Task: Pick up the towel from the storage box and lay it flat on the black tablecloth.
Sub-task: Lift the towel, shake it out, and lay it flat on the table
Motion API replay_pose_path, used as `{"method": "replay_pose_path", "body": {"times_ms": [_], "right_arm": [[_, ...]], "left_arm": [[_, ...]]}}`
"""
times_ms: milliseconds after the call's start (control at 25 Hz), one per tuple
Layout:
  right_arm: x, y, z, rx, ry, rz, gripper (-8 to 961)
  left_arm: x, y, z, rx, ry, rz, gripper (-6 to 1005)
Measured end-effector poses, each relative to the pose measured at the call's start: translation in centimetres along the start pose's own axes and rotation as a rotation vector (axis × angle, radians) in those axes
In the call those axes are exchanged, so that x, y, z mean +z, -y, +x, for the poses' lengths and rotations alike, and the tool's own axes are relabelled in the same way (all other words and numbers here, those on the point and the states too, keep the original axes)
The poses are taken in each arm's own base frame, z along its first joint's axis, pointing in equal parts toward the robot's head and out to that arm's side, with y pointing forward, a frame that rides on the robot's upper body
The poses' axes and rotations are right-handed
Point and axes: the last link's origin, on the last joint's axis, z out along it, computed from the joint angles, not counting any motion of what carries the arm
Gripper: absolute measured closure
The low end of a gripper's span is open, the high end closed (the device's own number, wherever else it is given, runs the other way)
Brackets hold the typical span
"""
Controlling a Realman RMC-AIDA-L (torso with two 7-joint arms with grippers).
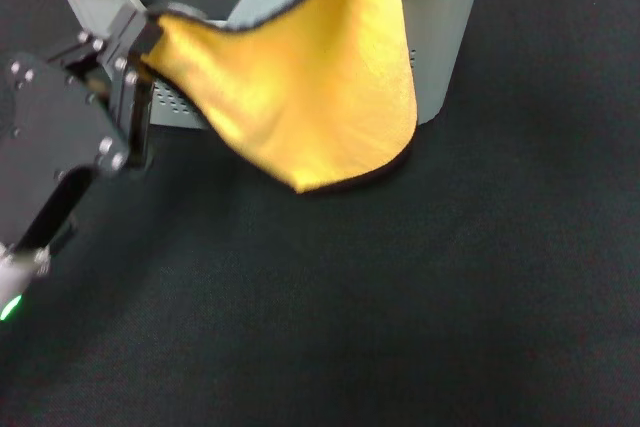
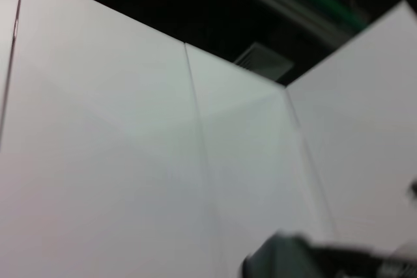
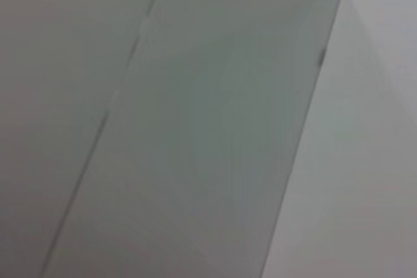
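1. Left gripper (image 1: 150, 39) at near-left of storage box (image 1: 440, 37), clenched on towel (image 1: 310, 97) corner.
2. Towel hangs right of the claw, yellow side out, held up in front of box's near wall, lower edge just above black tablecloth (image 1: 400, 297).
3. Right gripper not visible.

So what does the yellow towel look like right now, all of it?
The towel is soft-looking cloth, yellow-orange on one side and grey on the other, with a thin black edge. It hangs in the air in front of the storage box, its lower corner drooping toward the black tablecloth. The left gripper pinches its left edge beside the box.
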Motion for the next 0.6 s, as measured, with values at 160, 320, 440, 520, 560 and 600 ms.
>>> {"method": "replay_pose_path", "body": {"times_ms": [160, 320, 440, 520, 560, 600], "right_arm": [[-2.5, -2.6, 0.0, 0.027, -0.026, -0.041, 916], [-5.1, -5.6, -1.1, 0.028, -0.07, -0.076, 913], [-6.8, -7.7, -2.0, 0.04, -0.105, -0.105, 911], [-8.1, -9.5, -2.6, 0.05, -0.122, -0.134, 910], [-8.9, -10.4, -2.8, 0.058, -0.13, -0.15, 909], [-10.1, -11.4, -3.2, 0.07, -0.14, -0.172, 908]], "left_arm": [[-1.6, -0.9, 1.9, -0.137, -0.033, -0.098, 992], [-3.4, -1.5, 4.0, -0.186, -0.05, -0.104, 992], [-4.6, -2.5, 5.7, -0.222, -0.053, -0.117, 991], [-5.3, -3.4, 6.6, -0.253, -0.053, -0.125, 991], [-5.6, -4.0, 7.1, -0.273, -0.054, -0.134, 991], [-5.9, -4.4, 7.4, -0.281, -0.052, -0.136, 991]]}}
